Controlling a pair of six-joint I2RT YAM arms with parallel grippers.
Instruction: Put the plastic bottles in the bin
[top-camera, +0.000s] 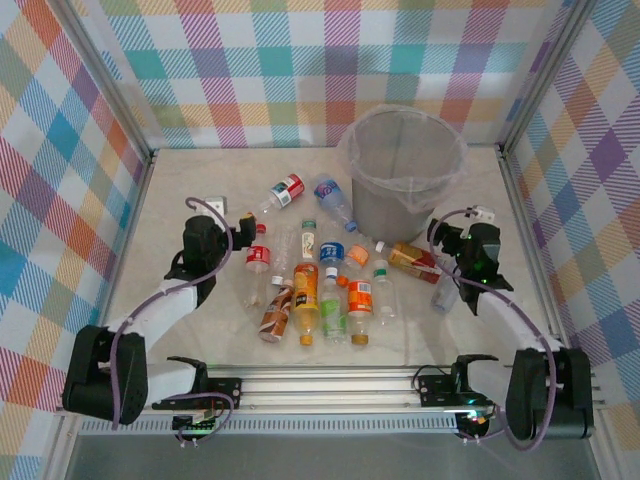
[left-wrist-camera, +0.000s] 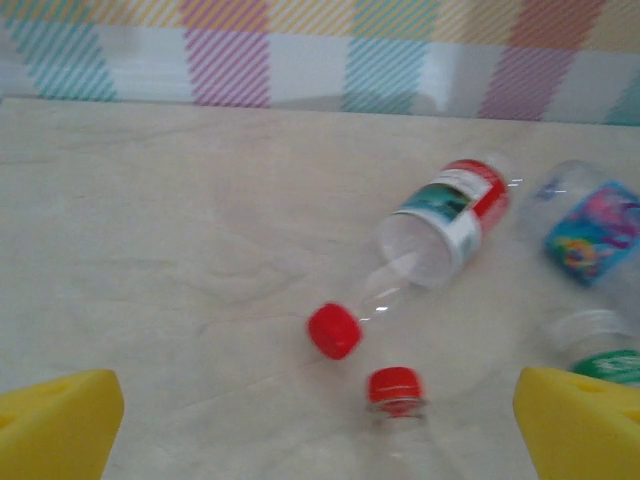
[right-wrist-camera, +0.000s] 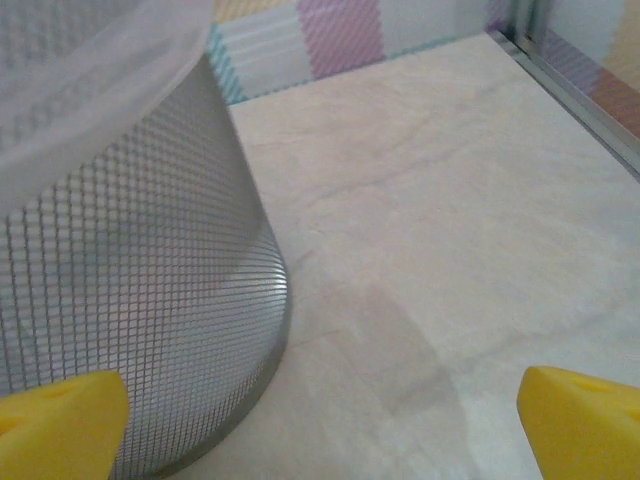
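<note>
The bin (top-camera: 400, 170), a grey mesh basket lined with a clear bag, stands at the back right and rises on the left of the right wrist view (right-wrist-camera: 120, 270). Several plastic bottles (top-camera: 320, 295) lie scattered mid-table. My left gripper (top-camera: 228, 228) is open at their left edge with nothing between its yellow fingers (left-wrist-camera: 55, 425). Ahead of it lie a red-labelled bottle (left-wrist-camera: 450, 215), a red-capped bottle (left-wrist-camera: 396, 390) and a blue-labelled bottle (left-wrist-camera: 595, 230). My right gripper (top-camera: 462, 235) is open over bare table just right of the bin, with an orange-brown bottle (top-camera: 412, 260) beside it.
Plaid walls with aluminium frame posts (top-camera: 520, 190) close in the table on three sides. A metal rail (top-camera: 330, 385) runs along the near edge between the arm bases. Bare tabletop (right-wrist-camera: 450, 250) lies to the right of the bin.
</note>
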